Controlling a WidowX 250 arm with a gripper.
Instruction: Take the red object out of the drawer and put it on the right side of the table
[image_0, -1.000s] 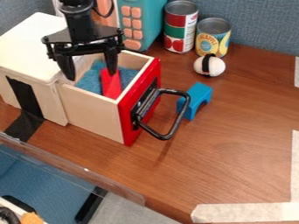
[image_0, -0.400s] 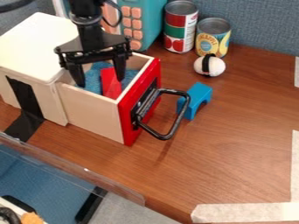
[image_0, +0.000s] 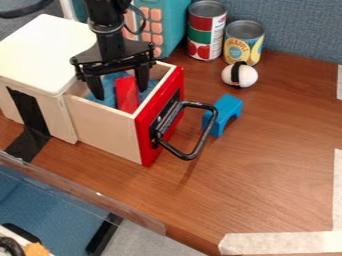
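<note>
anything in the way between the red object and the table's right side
Yes: the drawer's red front, with its black handle, stands right of the red object, and a blue block sits by the handle.

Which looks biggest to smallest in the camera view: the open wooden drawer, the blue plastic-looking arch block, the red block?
1. Open wooden drawer with red front
2. Unsure: blue arch block and red block, partly hidden in the drawer

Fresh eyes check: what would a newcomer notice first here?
Probably the drawer's bright red front, pulled open with its black handle jutting over the table. Next, the black gripper at the drawer, its open fingers either side of the red block on blue lining.
</note>
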